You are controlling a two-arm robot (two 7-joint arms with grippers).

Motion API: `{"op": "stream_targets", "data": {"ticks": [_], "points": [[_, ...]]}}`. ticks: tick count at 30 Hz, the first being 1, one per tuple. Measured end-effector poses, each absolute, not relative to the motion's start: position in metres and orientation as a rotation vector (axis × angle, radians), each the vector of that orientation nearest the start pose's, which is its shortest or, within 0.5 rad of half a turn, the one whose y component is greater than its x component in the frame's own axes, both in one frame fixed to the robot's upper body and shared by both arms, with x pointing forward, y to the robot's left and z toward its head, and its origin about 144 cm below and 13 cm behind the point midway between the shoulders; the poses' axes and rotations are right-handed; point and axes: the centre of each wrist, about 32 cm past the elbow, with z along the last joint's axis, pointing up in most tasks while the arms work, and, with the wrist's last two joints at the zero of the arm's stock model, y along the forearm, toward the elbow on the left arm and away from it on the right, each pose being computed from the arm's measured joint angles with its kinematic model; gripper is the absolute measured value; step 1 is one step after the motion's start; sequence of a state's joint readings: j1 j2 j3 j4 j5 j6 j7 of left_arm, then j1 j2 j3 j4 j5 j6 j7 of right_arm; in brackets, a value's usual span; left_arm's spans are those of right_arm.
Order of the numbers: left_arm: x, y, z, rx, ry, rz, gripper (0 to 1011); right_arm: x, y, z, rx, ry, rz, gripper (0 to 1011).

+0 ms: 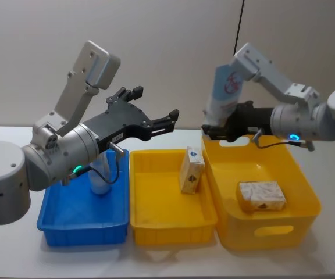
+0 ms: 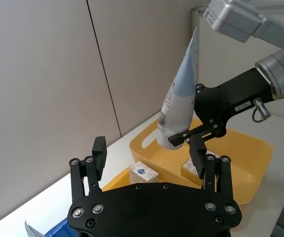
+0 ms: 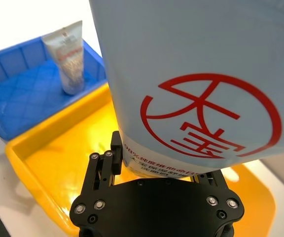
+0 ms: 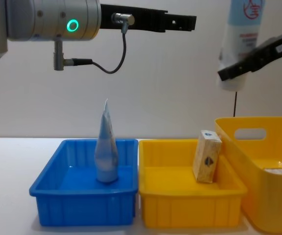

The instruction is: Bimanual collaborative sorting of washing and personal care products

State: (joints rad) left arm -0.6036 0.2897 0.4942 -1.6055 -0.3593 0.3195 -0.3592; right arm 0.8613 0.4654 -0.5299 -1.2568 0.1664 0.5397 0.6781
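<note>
The right tool [image 1: 217, 131] clenches the logo tube [image 1: 225, 87] near its cap, its long axis upright, above the deep yellow bin's [image 1: 307, 192] back-left corner. The left tool [image 1: 156, 107], fingers spread and empty, faces it from the robot's left, close but apart.

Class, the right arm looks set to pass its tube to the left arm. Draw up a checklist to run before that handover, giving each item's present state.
1. Right gripper holds the tube with the red round logo near its cap end: ok.
2. Left gripper is open to receive: ok.
3. Left gripper's fingers are around the tube: not ok, still short of it.
4. Blue bin has room: ok, one tube stands upright in it.
5. Cartons sit out of the path: ok, one leans in the shallow yellow bin, one lies in the deep yellow bin.
6. Grip firmness: cannot tell.
</note>
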Motion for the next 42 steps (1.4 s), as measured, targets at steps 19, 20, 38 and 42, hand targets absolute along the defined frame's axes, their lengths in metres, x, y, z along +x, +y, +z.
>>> {"op": "stream_targets", "data": {"ticks": [19,20,38,42], "points": [[0.552,0.16,1.339,0.032,-0.211,0.744,1001,0.668,-0.284,1.366,-0.7,0.147,-0.792,616],[0.552,0.16,1.339,0.032,-0.211,0.744,1002,0.671,-0.285,1.365,-0.713,0.169,-0.791,616],[0.552,0.16,1.339,0.032,-0.211,0.744,1001,0.677,-0.31,1.371,-0.834,0.274,-0.829,616],[0.552,0.16,1.339,0.032,-0.211,0.743,1001,0.675,-0.313,1.373,-0.847,0.274,-0.833,616]]}}
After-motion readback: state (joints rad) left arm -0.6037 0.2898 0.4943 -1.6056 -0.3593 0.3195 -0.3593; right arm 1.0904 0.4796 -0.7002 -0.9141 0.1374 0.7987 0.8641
